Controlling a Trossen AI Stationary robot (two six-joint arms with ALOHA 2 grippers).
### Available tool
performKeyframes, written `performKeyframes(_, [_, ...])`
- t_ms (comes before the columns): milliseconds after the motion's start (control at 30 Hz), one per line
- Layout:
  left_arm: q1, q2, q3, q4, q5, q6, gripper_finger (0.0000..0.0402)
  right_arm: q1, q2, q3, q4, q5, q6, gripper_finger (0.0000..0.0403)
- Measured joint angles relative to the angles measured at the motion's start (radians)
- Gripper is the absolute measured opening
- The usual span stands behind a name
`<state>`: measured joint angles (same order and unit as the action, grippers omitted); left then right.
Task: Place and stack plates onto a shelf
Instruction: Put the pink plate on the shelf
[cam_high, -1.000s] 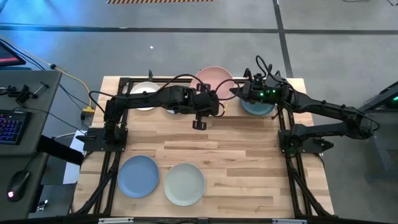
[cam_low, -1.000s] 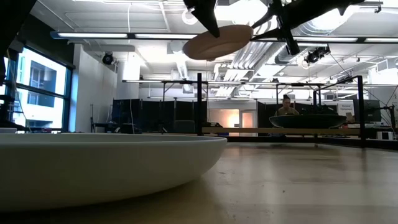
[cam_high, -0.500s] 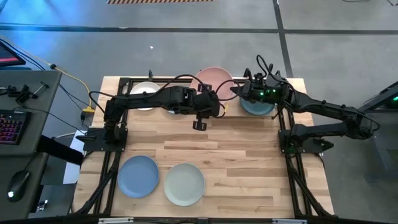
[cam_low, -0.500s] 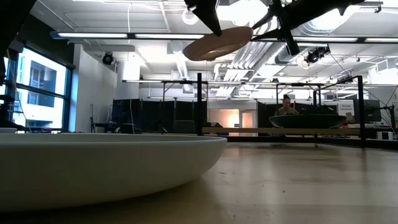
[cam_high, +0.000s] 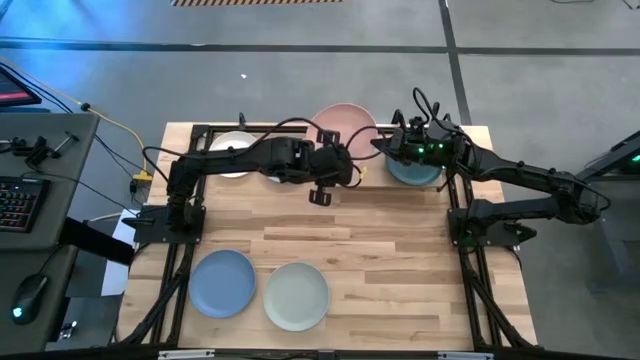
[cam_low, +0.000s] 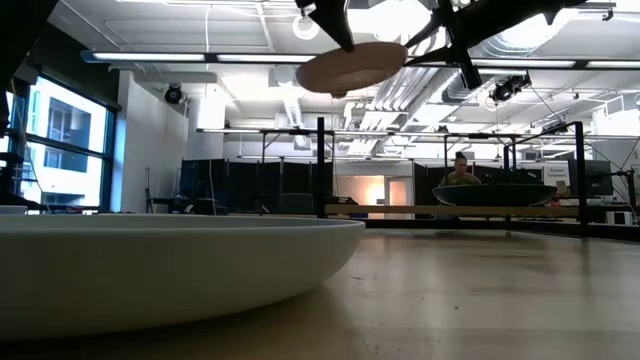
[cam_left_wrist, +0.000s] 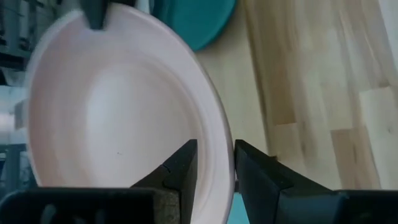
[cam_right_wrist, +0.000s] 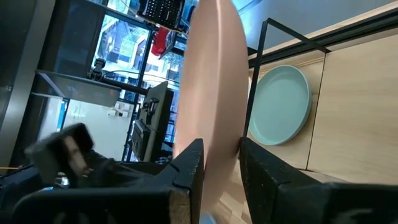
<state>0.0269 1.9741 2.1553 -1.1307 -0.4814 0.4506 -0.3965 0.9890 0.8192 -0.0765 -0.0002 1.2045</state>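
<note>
High view: both arms' fingers (cam_high: 336, 163) astride raised pink plate (cam_high: 345, 121).

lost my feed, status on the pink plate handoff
Right gripper shut on pink plate rim, above the shelf. Left gripper fingers straddle opposite rim, loosening. Teal plate below right; path clear.

Bright overhead strip lights (cam_low: 330, 58), glare beyond, blurred near plate (cam_low: 170, 265) in shadow

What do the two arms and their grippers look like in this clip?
Both arms are dark, jointed and slim, with loose black cables looping over them. The right arm's wrist shows small green lights. The left gripper and right gripper each have two flat black fingers with squared tips.
</note>
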Motion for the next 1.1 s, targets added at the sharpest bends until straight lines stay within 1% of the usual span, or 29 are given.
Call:
performKeyframes(233, [0.003,-0.002,0.084,0.003,-0.011,0.006,0.0097,0.0,0.0,0.0,0.0,0.007,0.0,0.0072])
performKeyframes(367, [0.006,-0.002,0.099,0.003,-0.003,0.001,0.0097,0.0,0.0,0.0,-0.001,0.007,0.0,0.0069])
performKeyframes(500, [0.006,-0.006,0.099,-0.01,-0.034,0.008,0.0097,0.0,0.0,0.0,0.0,0.012,0.0,0.005])
performKeyframes(667, [0.011,-0.029,0.098,-0.044,-0.031,-0.016,0.0097,0.0,0.0,0.0,0.0,0.019,-0.008,0.0017])
performKeyframes(767, [0.021,-0.058,0.099,-0.081,-0.002,-0.063,0.0097,-0.003,0.0,0.0,0.0,0.02,-0.014,0.0004])
performKeyframes(933, [0.068,-0.124,0.099,-0.152,0.08,-0.198,0.0097,-0.017,0.0,0.0,0.001,0.028,-0.029,0.0002])
performKeyframes(1100, [0.11,-0.227,0.099,-0.172,0.091,-0.291,0.0097,-0.053,-0.002,0.0,-0.002,0.033,-0.057,0.0001])
